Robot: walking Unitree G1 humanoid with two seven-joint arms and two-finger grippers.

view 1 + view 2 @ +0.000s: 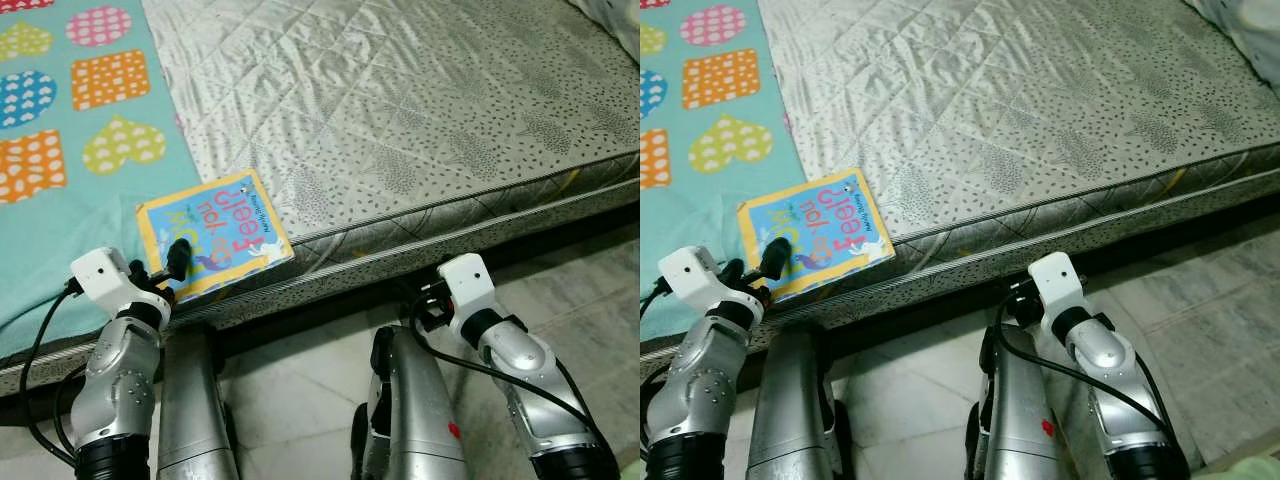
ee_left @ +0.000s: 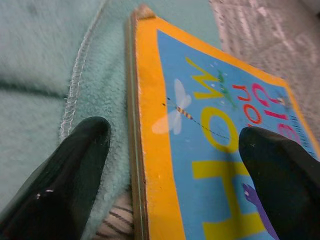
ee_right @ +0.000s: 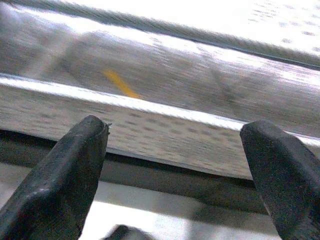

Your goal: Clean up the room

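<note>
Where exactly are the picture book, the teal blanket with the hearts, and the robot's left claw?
picture book point(image 1: 215, 235), left eye view, middle of its blue cover.
teal blanket point(image 1: 60, 215), left eye view, plain patch below the hearts.
left gripper point(image 2: 172, 167), left wrist view, midway between fingertips, straddling the book's yellow edge.

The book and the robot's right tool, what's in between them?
Just bare grey mattress edge. In the left eye view, nothing lies along it between the book and the right tool.
</note>
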